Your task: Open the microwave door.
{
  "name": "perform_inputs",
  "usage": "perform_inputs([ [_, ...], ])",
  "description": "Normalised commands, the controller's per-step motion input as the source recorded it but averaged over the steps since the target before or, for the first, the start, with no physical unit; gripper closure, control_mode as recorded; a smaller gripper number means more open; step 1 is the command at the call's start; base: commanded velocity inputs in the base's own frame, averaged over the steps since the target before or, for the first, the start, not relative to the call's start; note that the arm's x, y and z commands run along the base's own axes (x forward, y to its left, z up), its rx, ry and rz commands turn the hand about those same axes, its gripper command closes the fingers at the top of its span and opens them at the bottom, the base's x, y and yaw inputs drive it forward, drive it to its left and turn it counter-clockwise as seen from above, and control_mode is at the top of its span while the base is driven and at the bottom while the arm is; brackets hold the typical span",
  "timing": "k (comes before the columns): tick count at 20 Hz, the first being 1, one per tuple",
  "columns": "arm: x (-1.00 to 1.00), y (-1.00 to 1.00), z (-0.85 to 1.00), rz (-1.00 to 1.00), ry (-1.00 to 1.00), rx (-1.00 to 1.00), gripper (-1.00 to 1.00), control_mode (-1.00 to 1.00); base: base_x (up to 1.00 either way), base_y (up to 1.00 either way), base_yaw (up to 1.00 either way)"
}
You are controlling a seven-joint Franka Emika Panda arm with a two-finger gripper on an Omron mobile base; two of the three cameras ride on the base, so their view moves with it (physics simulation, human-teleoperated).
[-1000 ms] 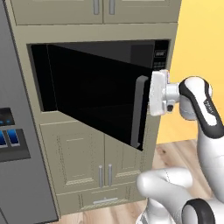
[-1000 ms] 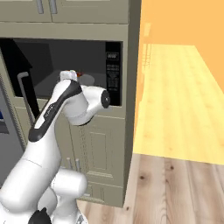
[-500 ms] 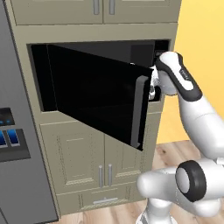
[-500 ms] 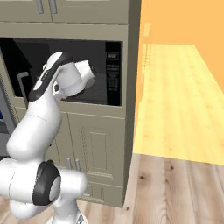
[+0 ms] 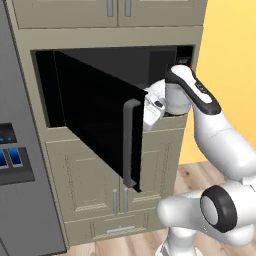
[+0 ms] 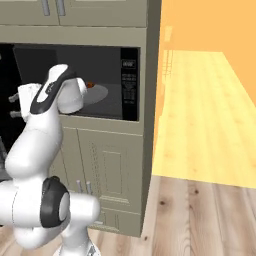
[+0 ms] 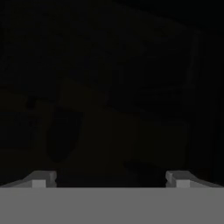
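Observation:
The microwave door (image 5: 95, 120), a glossy black panel, stands swung well out to the left, its grey bar handle (image 5: 131, 142) on the free edge. My gripper (image 5: 153, 112) sits just behind that edge, on the door's inner side, in front of the cavity. From the right base view the gripper (image 6: 14, 106) points left at the dark door, fingers spread. In the hand view the gripper (image 7: 109, 178) is open with nothing between the tips, facing a dark surface close ahead. The microwave (image 6: 107, 75) shows its grey cavity, turntable plate (image 6: 97, 93) and button panel (image 6: 129, 85).
Beige cabinet doors (image 5: 95, 180) lie below the microwave and more cabinets (image 5: 115, 10) above it. A grey fridge (image 5: 20, 190) with a blue dispenser stands at the left. Wooden floor (image 6: 200, 210) opens to the right beside a yellow wall (image 5: 225, 50).
The hand left the outer side of the handle and went in behind the door's free edge. The door has swung wider open toward the left.

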Motion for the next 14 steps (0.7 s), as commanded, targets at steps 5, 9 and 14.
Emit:
perform_inputs([
  [5, -0.87, 1.0, 0.0, 0.11, 0.21, 0.16, -1.0, -1.0, 0.0, 0.0, 0.0],
  [9, -0.46, 1.0, 0.0, -0.01, 0.01, 0.03, -1.0, -1.0, 0.0, 0.0, 0.0],
  [14, -0.01, 0.8, 0.0, -0.12, 0.0, 0.0, -1.0, -1.0, 0.0, 0.0, 0.0],
])
